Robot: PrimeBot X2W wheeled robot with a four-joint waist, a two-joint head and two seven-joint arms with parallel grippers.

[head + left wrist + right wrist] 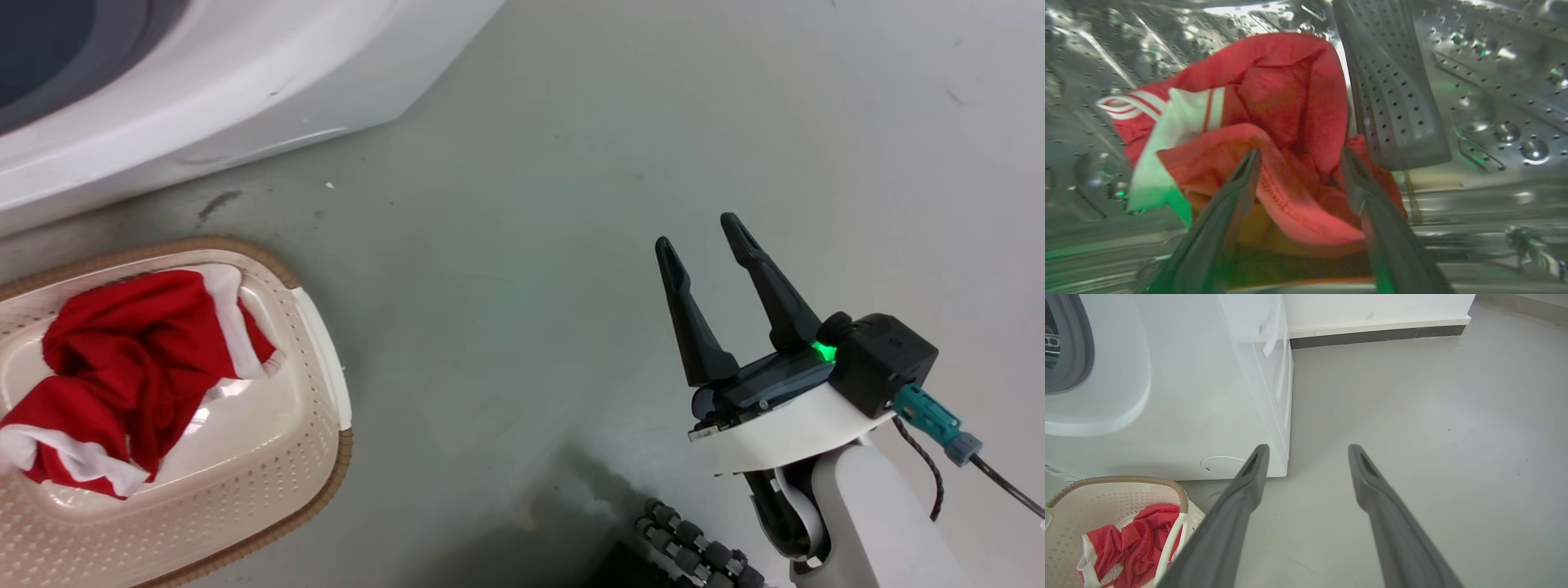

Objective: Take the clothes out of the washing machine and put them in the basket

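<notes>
Inside the washing machine's steel drum (1494, 81) lies a red garment (1274, 94) with white stripes. My left gripper (1300, 157) is open, its two fingers straddling a raised fold of that fabric. A second red garment with white trim (131, 367) lies in the cream basket (318, 343), which stands on the floor in front of the washing machine (245, 73). Well to the right of the basket, my right gripper (695, 231) hangs open over bare floor, holding nothing. The right wrist view shows the same open gripper (1308, 448), the basket (1106, 490) and the machine's front (1208, 396).
A perforated drum paddle (1392, 102) rises just right of the garment in the drum. Grey floor (531, 245) stretches between basket and right arm. A wall with a dark skirting (1372, 335) runs behind the machine. A ribbed black cable chain (694, 547) lies near my base.
</notes>
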